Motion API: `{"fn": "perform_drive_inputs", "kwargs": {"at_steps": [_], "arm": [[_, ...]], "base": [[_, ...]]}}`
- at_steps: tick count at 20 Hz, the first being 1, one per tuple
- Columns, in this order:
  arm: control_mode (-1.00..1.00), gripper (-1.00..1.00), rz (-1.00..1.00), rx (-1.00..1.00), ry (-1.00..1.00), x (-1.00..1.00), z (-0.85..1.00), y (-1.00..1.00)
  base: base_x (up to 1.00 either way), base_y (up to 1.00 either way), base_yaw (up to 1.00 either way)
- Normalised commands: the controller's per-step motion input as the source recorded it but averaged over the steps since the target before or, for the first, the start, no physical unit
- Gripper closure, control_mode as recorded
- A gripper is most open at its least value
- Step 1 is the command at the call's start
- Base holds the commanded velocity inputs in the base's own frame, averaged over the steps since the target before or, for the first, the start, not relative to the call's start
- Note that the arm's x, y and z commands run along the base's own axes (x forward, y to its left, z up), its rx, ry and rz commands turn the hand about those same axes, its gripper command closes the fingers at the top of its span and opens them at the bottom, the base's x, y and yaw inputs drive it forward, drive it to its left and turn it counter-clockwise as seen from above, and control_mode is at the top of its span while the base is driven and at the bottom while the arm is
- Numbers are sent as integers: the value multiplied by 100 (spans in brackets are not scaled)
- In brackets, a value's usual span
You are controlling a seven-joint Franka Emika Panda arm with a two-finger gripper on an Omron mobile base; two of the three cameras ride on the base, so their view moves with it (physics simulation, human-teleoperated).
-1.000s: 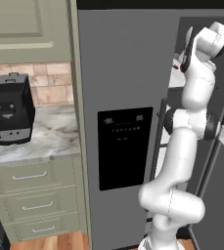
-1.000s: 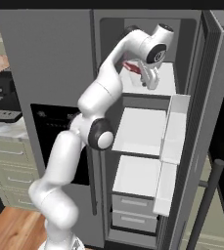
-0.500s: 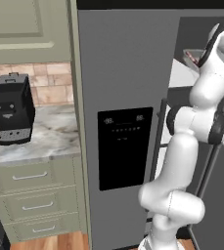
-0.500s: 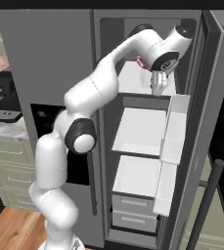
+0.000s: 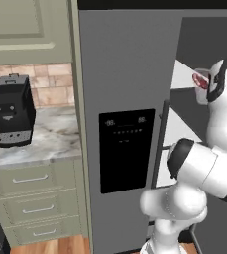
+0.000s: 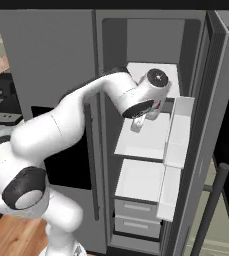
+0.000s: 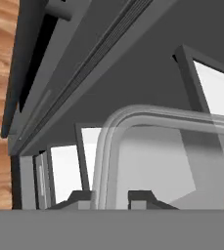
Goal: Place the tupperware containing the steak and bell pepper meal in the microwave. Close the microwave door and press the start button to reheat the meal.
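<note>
Glossy white arm [image 6: 61, 125] built of rounded, bulging segments. Dark grey bands at the joints, with 1 round dark cap [image 6: 23, 194] low on the shoulder and 1 round dark disc [image 6: 157, 78] with a pale centre near the wrist. 2 small dark finger tips [image 7: 143, 197], blocky and angular, on the gripper [image 7: 112, 199].

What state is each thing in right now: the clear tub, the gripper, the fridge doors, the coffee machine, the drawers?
Clear rectangular plastic tupperware: gripped at its rim, off the shelves, red food showing inside.
Two-finger gripper: shut on the tupperware's wall.
Tall grey fridge's right door: open.
Fridge's left door with black dispenser panel: shut.
Black coffee machine: upright on the marble counter.
Sage-green cabinet drawers: shut.
</note>
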Motion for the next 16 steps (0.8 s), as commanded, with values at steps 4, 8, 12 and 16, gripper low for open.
{"fn": "perform_drive_inputs", "kwargs": {"at_steps": [4, 8, 12, 16], "arm": [[-100, 100, -17, -9, -19, -100, 59, 58], [-100, 100, -15, -3, -7, -100, 68, 20], [-100, 100, -3, 0, 0, -100, 43, 9], [-100, 100, 0, 0, 1, -100, 23, 4]], "base": [[0, 0, 0], [0, 0, 0], [0, 0, 0], [0, 0, 0]]}}
